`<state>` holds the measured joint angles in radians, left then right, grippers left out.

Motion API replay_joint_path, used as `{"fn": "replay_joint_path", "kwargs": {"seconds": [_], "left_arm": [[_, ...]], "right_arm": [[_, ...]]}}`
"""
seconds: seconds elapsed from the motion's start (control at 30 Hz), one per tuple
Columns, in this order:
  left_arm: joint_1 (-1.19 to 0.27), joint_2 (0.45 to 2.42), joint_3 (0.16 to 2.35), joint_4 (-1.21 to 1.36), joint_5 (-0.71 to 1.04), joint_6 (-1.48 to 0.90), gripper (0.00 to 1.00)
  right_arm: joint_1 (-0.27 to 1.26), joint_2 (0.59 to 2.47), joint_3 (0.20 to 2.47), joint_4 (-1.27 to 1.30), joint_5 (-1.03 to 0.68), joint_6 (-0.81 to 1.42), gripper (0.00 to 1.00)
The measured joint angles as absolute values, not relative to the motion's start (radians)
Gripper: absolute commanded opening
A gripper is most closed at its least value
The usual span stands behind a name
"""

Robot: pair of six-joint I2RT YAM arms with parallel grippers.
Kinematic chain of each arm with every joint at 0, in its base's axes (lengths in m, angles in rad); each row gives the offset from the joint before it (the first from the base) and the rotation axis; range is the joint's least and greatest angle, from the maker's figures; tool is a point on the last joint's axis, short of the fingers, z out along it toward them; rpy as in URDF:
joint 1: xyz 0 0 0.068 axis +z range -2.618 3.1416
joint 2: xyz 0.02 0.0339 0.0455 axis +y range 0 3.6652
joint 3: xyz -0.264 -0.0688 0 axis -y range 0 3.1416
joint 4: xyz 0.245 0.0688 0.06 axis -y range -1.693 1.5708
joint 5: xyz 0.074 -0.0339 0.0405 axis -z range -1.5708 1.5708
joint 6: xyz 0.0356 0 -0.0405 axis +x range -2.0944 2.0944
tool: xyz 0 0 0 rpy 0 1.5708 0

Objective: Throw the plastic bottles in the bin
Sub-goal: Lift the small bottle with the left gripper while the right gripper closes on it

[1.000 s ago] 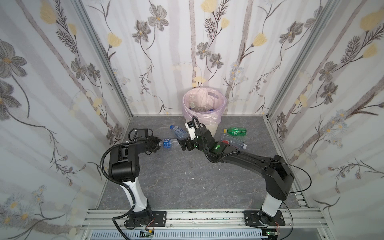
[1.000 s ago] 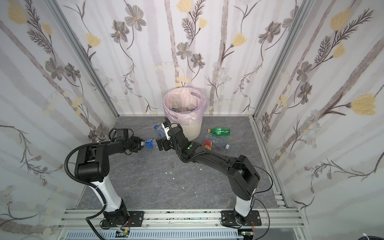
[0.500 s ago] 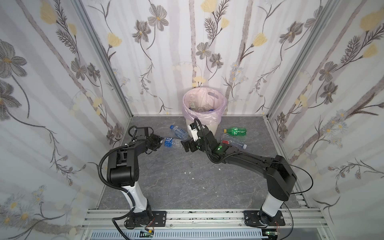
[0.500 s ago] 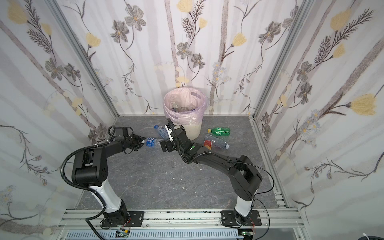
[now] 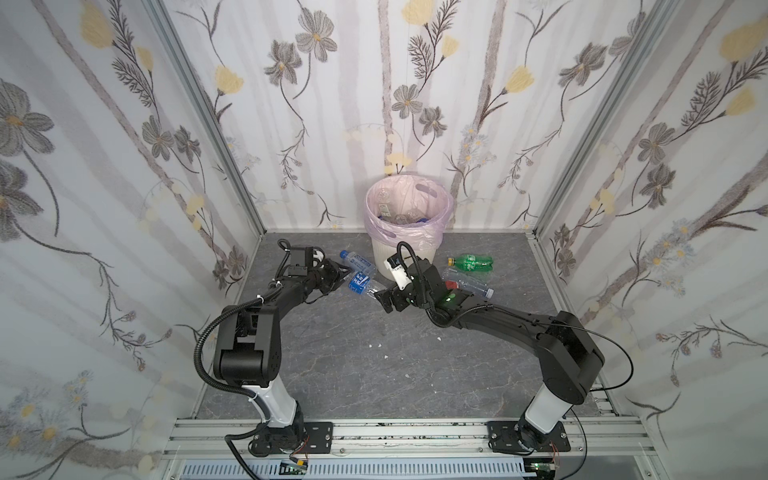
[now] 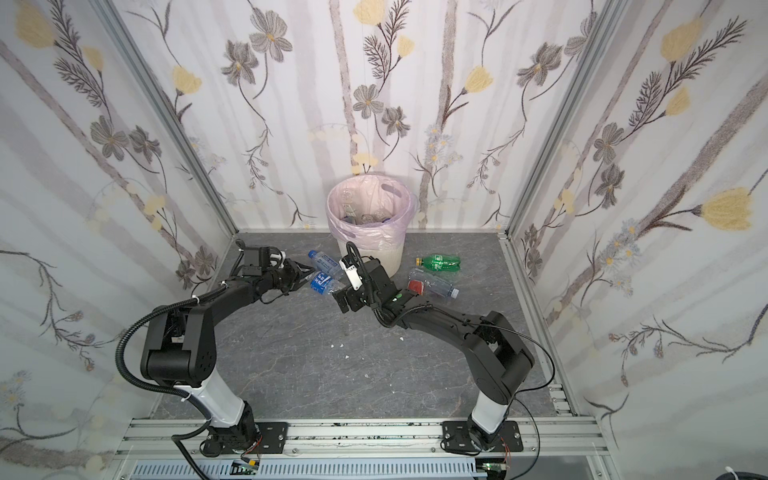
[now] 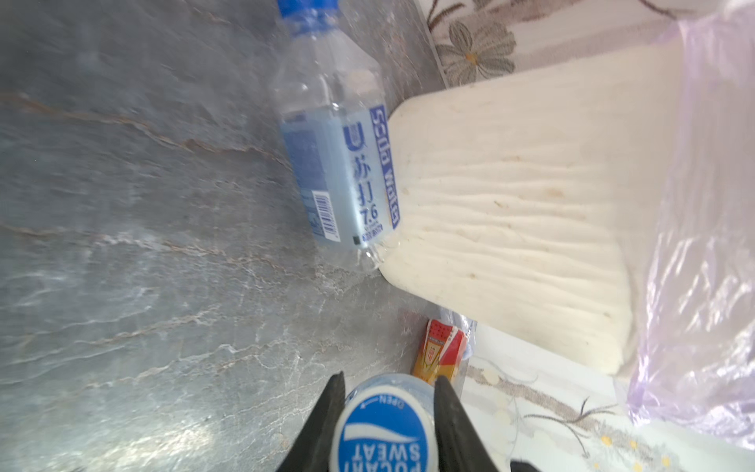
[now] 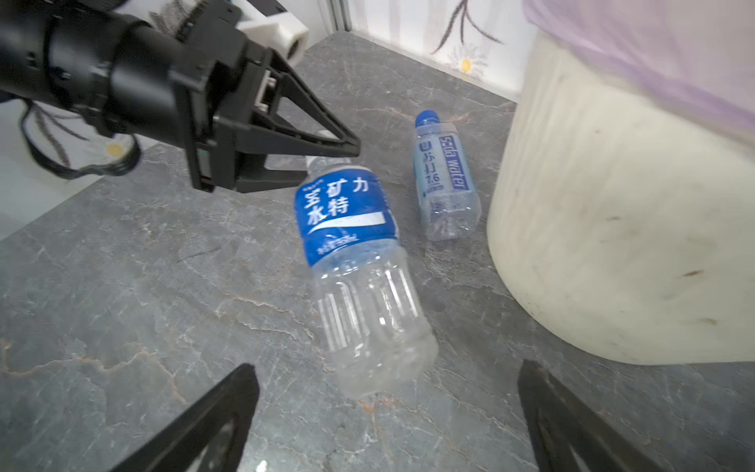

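My left gripper [image 5: 343, 276] [image 8: 327, 157] is shut on the blue cap [image 7: 384, 425] of a clear blue-labelled plastic bottle [image 5: 359, 284] [image 6: 324, 282] [image 8: 355, 253]. That bottle slants down toward the floor left of the bin [image 5: 382, 262] [image 6: 395, 253]. My right gripper [image 5: 382, 299] [image 6: 343, 299] [image 8: 386, 372] stands open just past the bottle's base, holding nothing. A soda-water bottle [image 5: 357, 262] [image 7: 339, 163] [image 8: 443, 180] lies against the bin's wall [image 7: 510, 204] [image 8: 613, 224]. Right of the bin lie a green bottle [image 5: 471, 262] [image 6: 440, 262] and a clear red-labelled bottle [image 5: 465, 284] [image 6: 432, 286].
Several bottles lie inside the bin's pink bag [image 5: 409, 216] [image 6: 365, 216]. Flowered walls close in the grey stone floor [image 5: 374, 365] on three sides. Small white scraps [image 5: 376, 345] dot the floor's middle.
My left gripper has finished closing on the bottle's cap and carried it right, toward the bin. The right gripper, still open, has drawn back to the right.
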<state>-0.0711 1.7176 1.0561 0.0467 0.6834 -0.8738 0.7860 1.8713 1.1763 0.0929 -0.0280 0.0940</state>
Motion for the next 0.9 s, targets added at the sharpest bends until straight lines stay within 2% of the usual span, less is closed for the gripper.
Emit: {"fn": "replay_joint_path", "kwargs": {"seconds": [0.4,0.5,0.67,0.9], "left_arm": [[-0.145,1.713,1.095,0.003,0.759,-0.777,0.25],[-0.155,1.708,1.098,-0.001,0.77,-0.766,0.25],[-0.18,1.698,1.119,-0.009,0.79,-0.766,0.25],[-0.2,1.689,1.133,-0.012,0.812,-0.768,0.28]], "right_arm": [[0.767,1.877,1.129,0.121,-0.131,0.082,0.99],[0.767,1.887,1.121,0.14,-0.151,0.089,0.96],[0.775,1.903,1.114,0.147,-0.182,0.105,0.85],[0.776,1.907,1.114,0.154,-0.205,0.115,0.6]]}}
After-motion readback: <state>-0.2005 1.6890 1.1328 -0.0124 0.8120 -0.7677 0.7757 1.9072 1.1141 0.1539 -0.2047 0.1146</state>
